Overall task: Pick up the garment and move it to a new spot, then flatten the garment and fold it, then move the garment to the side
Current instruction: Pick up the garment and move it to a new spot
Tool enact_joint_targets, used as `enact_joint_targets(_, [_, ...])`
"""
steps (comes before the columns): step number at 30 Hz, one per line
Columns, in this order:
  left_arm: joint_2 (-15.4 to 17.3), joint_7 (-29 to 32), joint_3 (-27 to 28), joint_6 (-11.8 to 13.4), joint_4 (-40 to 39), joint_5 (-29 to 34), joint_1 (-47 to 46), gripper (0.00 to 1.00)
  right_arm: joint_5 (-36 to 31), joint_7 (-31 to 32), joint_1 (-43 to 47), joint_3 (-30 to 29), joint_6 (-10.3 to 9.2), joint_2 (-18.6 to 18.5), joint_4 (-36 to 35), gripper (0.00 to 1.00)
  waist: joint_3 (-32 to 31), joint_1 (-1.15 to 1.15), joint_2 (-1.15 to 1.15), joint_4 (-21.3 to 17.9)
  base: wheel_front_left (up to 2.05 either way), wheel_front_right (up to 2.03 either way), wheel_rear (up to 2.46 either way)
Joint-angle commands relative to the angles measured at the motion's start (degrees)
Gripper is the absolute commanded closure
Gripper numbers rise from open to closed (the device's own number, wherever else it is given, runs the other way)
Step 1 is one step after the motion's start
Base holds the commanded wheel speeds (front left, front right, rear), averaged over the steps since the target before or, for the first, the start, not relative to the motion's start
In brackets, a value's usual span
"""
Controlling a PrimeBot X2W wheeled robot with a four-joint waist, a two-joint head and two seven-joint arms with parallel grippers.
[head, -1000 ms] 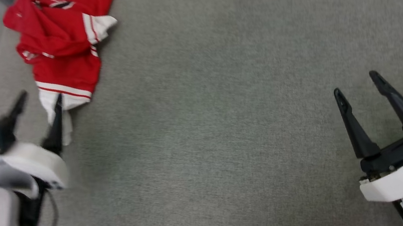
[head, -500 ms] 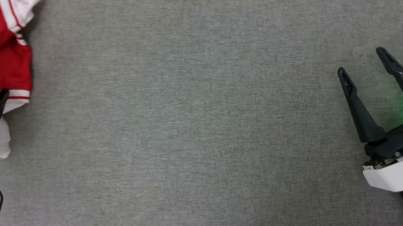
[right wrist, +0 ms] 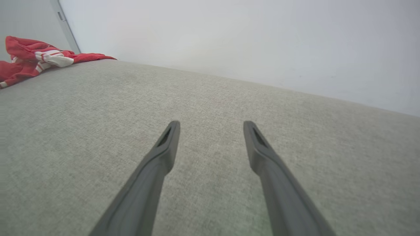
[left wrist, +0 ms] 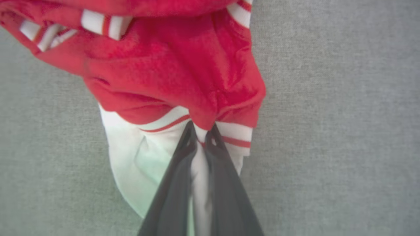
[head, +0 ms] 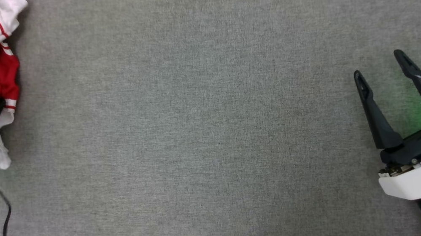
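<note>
Since the crumpled red jersey shirt [left wrist: 170, 75], with its white sleeves and red-and-white striped trim, lies bunched at the far left of the grey woven fabric surface [head: 213, 134], close to the pale wall [right wrist: 229, 39], the step in hand looks like the first one: picking it up to carry it to a new spot. At its near edge the left gripper [left wrist: 200, 137] has its two dark fingers nearly together, pinching a fold of white cloth just below the striped band. Only a thin strip of fabric shows between them, so the hold seems narrow. A steady lift, straight up until the loose heap hangs free, would probably serve better than a sideways drag, which could pull the trim out of the pinch. The bare middle of the surface offers a good landing place. Well apart, at the lower right of the head view, the right gripper [head: 377, 63] hangs over the surface, fingers spread wide with nothing between them. A thin black cable [head: 2, 229] trails beneath the left arm and should be kept out of the cloth's path.
</note>
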Motion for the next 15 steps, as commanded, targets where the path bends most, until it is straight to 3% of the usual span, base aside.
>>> enact_joint_targets(1, [0.88,-1.87,-1.41,0.12,0.43,1.72,1.80,1.00,-0.27,-0.12,-0.18,0.29,-0.02,0.34,0.38,0.00,-2.52,-0.01,0.00,-0.09,0.00,0.00,0.00])
enact_joint_targets(8, [5.85,-16.15,-2.59,0.61,-1.75,9.50,1.42,1.00,2.22,-0.11,1.87,0.26,-0.02,2.09,3.61,0.00,-12.45,-0.01,0.00,0.12,0.00,0.00,0.00])
enact_joint_targets(15, [9.94,-22.58,-3.08,3.16,-8.60,18.04,-2.64,1.00,3.83,-0.12,4.12,0.59,-0.02,3.68,5.63,0.00,-20.21,-0.01,0.00,-0.65,0.00,0.00,0.00])
